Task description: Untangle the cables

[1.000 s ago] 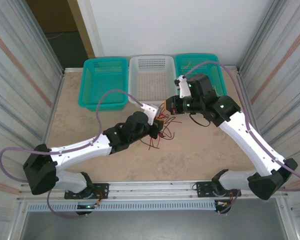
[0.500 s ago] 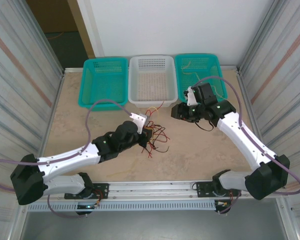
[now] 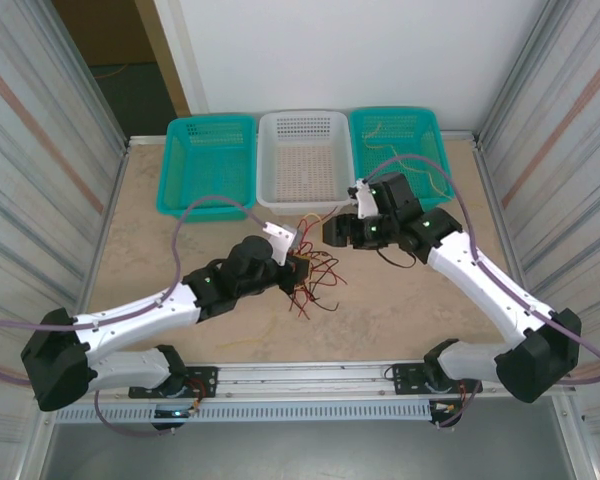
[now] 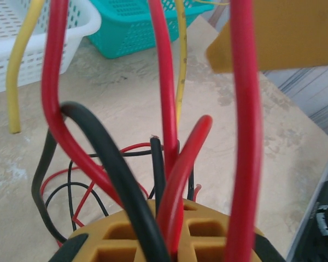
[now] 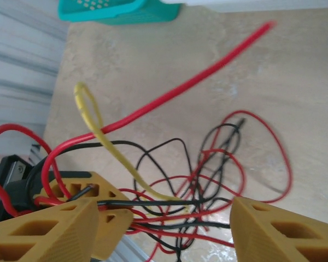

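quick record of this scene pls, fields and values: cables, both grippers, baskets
cables: red, black and yellow tangle, mid table
left gripper: shut on the cables
right gripper: open, one finger on each side of the strands, close to the left gripper
left teal basket: far edge
white basket: far edge, middle
right teal basket: far edge, yellow wire inside
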`<state>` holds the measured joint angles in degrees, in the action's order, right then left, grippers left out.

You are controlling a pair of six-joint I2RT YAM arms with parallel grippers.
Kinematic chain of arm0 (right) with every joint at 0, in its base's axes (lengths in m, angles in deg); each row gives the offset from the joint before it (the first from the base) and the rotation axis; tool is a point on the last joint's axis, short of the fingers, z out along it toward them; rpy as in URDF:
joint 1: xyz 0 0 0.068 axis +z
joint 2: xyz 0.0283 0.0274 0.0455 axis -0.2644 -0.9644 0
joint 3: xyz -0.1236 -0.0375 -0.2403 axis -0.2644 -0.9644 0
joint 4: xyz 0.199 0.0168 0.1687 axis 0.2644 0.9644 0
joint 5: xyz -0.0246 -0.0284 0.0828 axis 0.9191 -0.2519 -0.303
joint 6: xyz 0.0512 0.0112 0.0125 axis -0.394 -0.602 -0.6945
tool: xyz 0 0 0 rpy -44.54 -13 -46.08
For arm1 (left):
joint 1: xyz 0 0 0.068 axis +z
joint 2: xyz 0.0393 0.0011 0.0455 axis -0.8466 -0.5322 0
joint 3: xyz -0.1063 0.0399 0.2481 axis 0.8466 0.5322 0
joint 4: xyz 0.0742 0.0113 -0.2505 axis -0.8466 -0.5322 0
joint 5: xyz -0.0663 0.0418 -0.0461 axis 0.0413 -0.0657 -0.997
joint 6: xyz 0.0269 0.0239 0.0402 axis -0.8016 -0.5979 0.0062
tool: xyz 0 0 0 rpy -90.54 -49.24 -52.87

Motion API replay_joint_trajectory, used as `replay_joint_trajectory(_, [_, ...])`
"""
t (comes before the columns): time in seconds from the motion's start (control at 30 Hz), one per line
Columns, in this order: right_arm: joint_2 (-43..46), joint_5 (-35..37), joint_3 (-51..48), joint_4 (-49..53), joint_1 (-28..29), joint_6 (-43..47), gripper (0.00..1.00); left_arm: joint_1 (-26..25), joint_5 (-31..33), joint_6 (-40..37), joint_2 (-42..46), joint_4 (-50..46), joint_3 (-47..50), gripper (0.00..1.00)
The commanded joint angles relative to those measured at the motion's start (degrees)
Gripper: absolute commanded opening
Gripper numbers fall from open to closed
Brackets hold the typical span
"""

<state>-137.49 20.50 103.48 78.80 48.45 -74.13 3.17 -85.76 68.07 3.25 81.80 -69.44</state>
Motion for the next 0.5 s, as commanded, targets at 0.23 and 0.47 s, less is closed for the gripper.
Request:
replay_joint_trajectory(0.23, [-2.57, 4.81, 2.74, -1.06, -0.2, 2.76, 0.0, 0.88, -1.52, -1.94, 0.27, -0.18, -3.89, 0.0])
replay_joint_trajectory(0.47, [10.77, 2.89, -0.63, 3.05, -20.37, 2.7, 0.0, 7.69, 3.57, 4.45, 0.56, -9.24, -2.21, 0.0])
